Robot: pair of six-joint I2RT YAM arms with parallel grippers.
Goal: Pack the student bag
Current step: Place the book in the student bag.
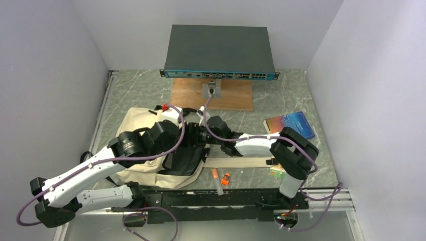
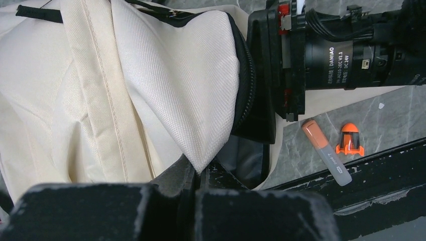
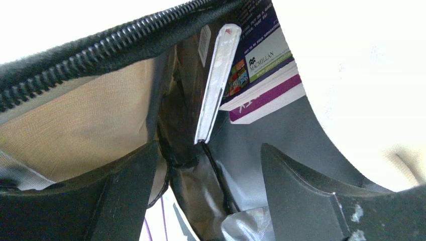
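Observation:
The beige student bag (image 1: 134, 123) lies left of centre on the table, its black-lined mouth facing right. My left gripper (image 2: 200, 173) is shut on a corner of the bag's pale flap (image 2: 186, 75) and holds the mouth up. My right arm's wrist (image 2: 331, 55) reaches into the opening from the right. Inside the bag, my right gripper (image 3: 211, 165) stands open with nothing between its fingers (image 3: 125, 191). Just beyond them stand a thin white booklet (image 3: 217, 85) and a purple-and-white book (image 3: 263, 75). The black zipper (image 3: 100, 45) runs overhead.
A blue-orange book (image 1: 290, 125) lies at the right. An orange-capped marker (image 2: 326, 153) and a small orange piece (image 2: 350, 139) lie by the front rail; a green item (image 1: 278, 172) sits under the right arm. A bag strap (image 1: 241, 161) stretches right. A network switch (image 1: 219, 50) stands on a wooden board (image 1: 233, 95) behind.

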